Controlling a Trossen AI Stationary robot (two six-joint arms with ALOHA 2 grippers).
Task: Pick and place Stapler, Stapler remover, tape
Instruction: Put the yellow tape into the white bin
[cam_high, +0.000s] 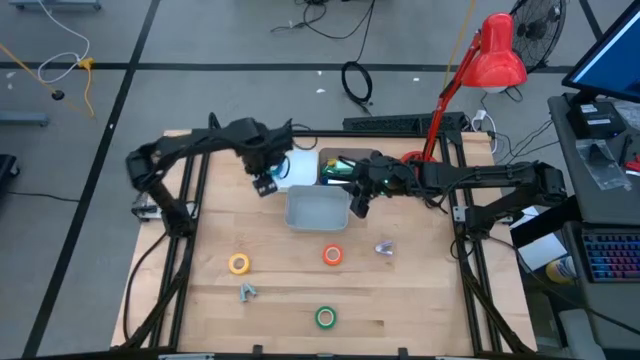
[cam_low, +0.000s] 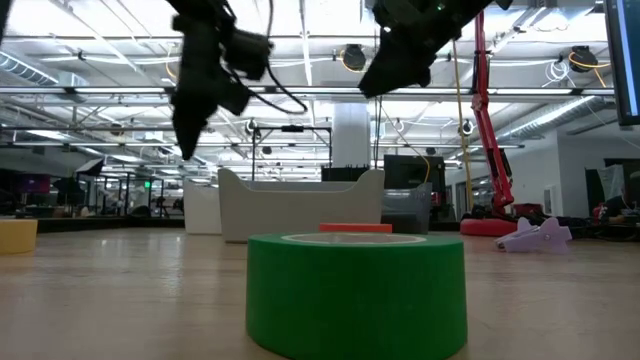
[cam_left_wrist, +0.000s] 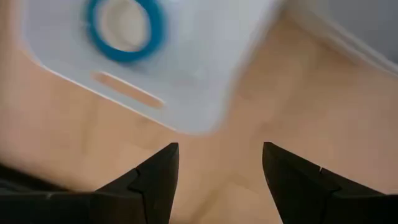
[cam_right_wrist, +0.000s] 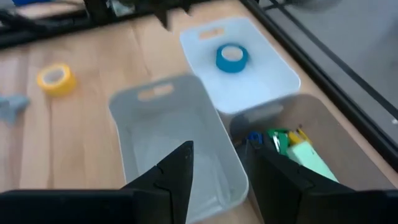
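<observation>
Both end effectors hang empty over the bins at the back of the counter (cam_high: 210, 330), so the step in hand looks like going out for the next roll of tape. The blue roll (cam_right_wrist: 232, 57) already lies in the white bin (cam_right_wrist: 267, 81).

Your left end effector (cam_high: 266, 184) is open, hovering just off the white bin's near edge. The right end effector (cam_high: 357, 203) is also open, above the far side of the grey bin (cam_high: 318, 210), beside the brown bin (cam_right_wrist: 348, 143) that holds green and yellow items.

To do this well, give each arm the roll on its own side. The yellow roll (cam_high: 238, 263) lies on the left half, well forward of the left end effector. The orange roll (cam_high: 332, 255) sits just in front of the grey bin, close to the right end effector. The green roll (cam_high: 325, 317) is farthest, near the front edge.

Lift clear of the bin walls before you travel. Come straight down with one finger through the roll's open centre and one outside, and close on the wall. The rolls are light and could slide, so descend squarely.
</observation>
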